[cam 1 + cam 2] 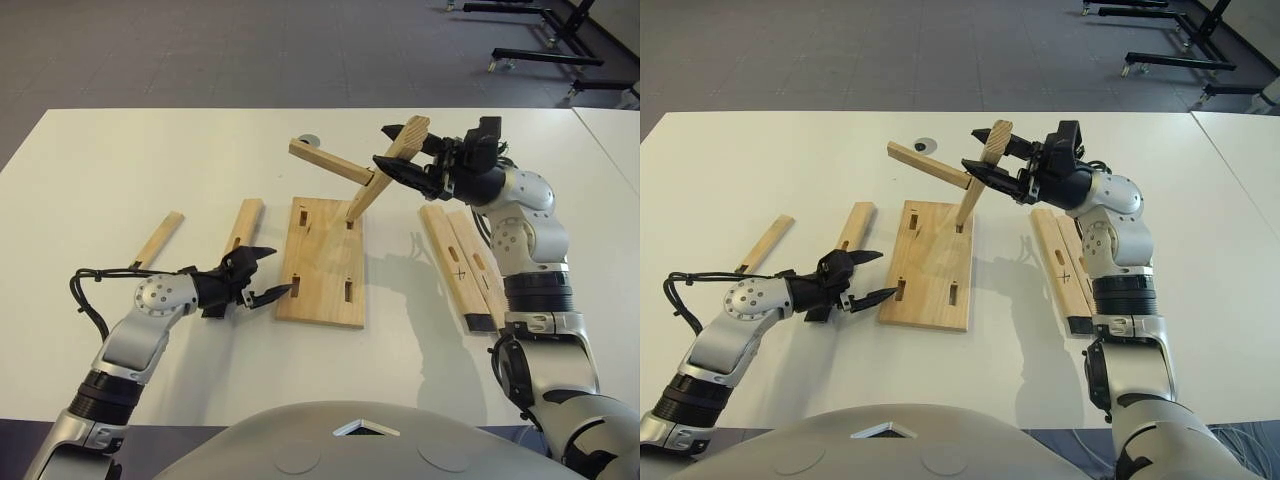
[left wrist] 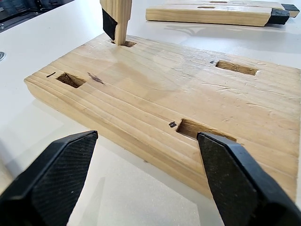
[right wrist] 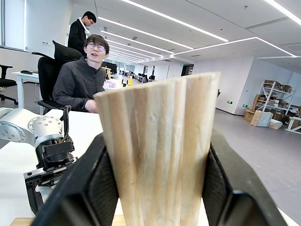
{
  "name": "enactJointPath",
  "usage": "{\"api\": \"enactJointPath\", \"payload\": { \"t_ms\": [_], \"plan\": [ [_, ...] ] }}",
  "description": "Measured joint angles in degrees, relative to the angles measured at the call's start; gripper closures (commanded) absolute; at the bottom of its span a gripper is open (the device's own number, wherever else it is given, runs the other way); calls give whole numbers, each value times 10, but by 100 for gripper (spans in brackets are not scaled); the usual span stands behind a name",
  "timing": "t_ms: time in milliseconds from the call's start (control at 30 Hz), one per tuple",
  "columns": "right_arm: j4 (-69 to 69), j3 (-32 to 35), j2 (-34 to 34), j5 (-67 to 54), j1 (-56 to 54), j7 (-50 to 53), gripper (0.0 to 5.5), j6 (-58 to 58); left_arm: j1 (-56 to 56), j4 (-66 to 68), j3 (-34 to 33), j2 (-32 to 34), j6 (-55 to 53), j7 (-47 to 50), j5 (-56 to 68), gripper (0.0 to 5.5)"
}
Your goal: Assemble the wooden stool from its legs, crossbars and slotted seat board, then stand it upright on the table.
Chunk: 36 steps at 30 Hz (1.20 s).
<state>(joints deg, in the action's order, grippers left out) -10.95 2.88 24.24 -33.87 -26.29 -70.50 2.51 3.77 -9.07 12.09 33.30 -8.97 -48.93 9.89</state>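
- Two joined parts are seen in the left eye view: a leg [image 1: 385,172] with a crossbar [image 1: 330,162] fixed to its side. They are held tilted by the right gripper [image 1: 395,148], which is clamped on the leg's upper end.
- The leg's lower end is set at the far right slot of the seat board [image 1: 320,262], which lies flat at the middle of the table [image 1: 120,160].
- The left gripper [image 1: 278,271] is held with its fingers apart at the board's near left edge, and no grip on the board is seen.
- In the right eye view, two loose sticks [image 1: 855,228] are seen lying to the left of the board. Two slotted pieces [image 1: 1060,262] lie side by side to its right.
- In the left wrist view, the narrowed foot of the leg is seen entered in its slot [image 2: 123,43], though how deep cannot be told. Three other slots [image 2: 236,68] are unfilled, and the board's edge lies between the two spread fingertips [image 2: 75,150].
- In the right wrist view, the leg's end is seen pinched between both pads [image 3: 94,188].
- The step in hand is judged to be the seating of the first leg.
- For the next move, the leg would need to be brought upright and pressed down. The board would best be steadied by the left gripper, lest it slide or tip.
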Motion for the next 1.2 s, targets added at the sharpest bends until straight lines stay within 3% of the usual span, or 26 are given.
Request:
{"api": "enactJointPath", "payload": {
  "t_ms": [567,900,1133,1200],
  "plan": [
    [-11,-1,19,-2,-7,-37,344,34,-8,18,-8,0,13,0,-1,163],
    [-144,6,21,-9,-55,-75,344,49,-23,38,-6,-2,22,-3,-11,163],
    [-225,-28,38,21,-137,-89,344,81,-28,50,-4,-14,34,1,-12,163],
    [-236,-34,38,35,-149,-84,289,84,-28,52,-2,-18,37,5,-13,163]
  ]
}}
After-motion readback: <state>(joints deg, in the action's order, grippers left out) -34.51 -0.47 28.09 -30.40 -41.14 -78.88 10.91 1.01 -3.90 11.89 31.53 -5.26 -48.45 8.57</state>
